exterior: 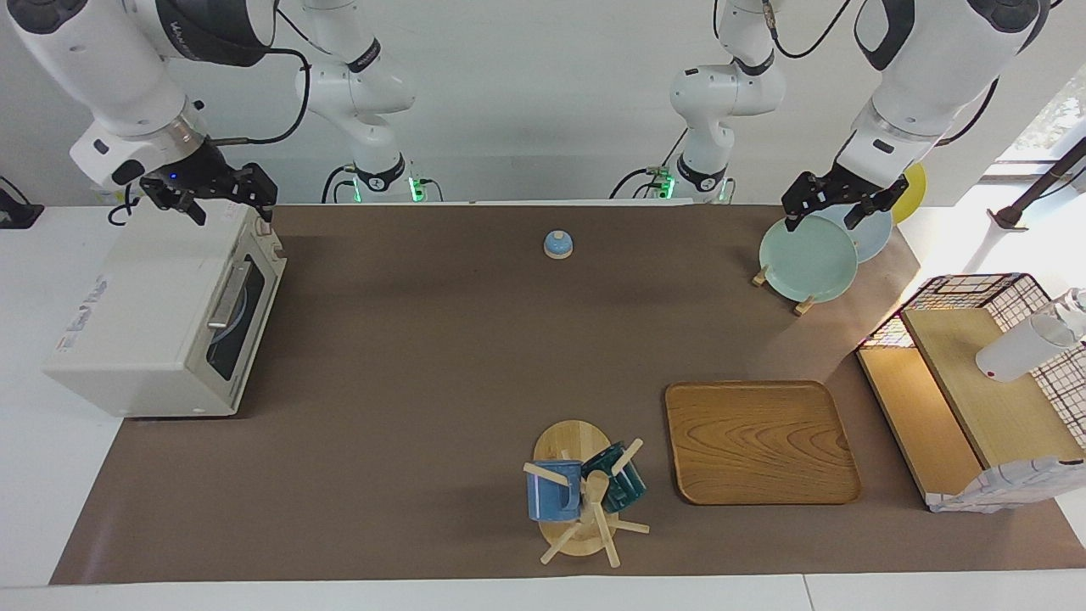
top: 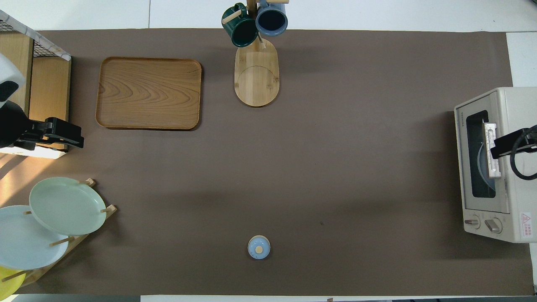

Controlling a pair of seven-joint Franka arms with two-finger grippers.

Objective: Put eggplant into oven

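Over oven [exterior: 161, 314]: R gripper [exterior: 227, 202], open.

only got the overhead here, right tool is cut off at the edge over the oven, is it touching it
Observer: No. The facing view shows the right tool hanging in the air above the top of the oven, open and holding nothing.
Operator: and the left tool, looks like it's by the shelf from here
Observer: The facing view puts the left tool in the air over the green plate, open and empty.
Operator: any eggplant on your side
Observer: No eggplant shows in the facing view either.
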